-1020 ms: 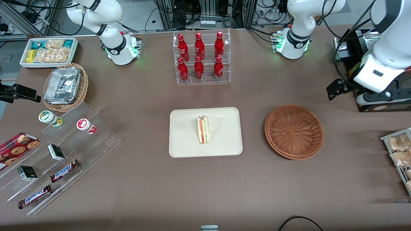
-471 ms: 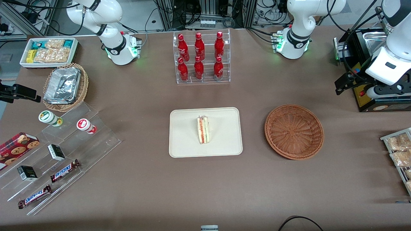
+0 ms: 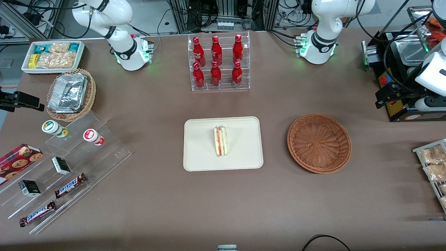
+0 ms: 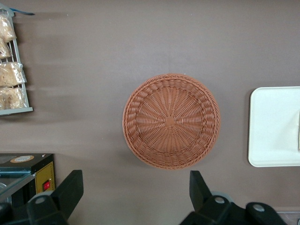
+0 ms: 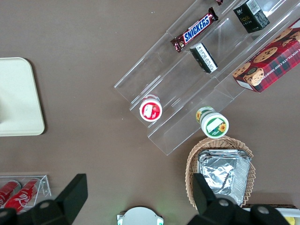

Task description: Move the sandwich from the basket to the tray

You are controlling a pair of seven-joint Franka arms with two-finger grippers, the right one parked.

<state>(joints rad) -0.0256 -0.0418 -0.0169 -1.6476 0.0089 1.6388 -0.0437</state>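
Note:
The sandwich (image 3: 220, 141), a wrapped wedge with orange-red and green layers, lies on the middle of the cream tray (image 3: 198, 153). Beside the tray, toward the working arm's end, sits the reddish-brown wicker basket (image 3: 318, 143) with nothing in it. My left gripper (image 3: 384, 96) hangs high near the table's working-arm end, well above basket and tray. The left wrist view looks down on the basket (image 4: 171, 121) and a part of the tray (image 4: 272, 126); the gripper (image 4: 136, 182) is open with only bare table between its fingers.
A rack of red bottles (image 3: 217, 62) stands farther from the front camera than the tray. A black machine (image 3: 400, 69) and a rack of snack bags (image 3: 433, 167) sit at the working arm's end. Clear steps with snacks (image 3: 66, 164) and a foil basket (image 3: 71, 94) lie toward the parked arm's end.
My left arm has moved only slightly toward its own end of the table, its gripper open and holding nothing. Sandwich, tray and basket have not moved.

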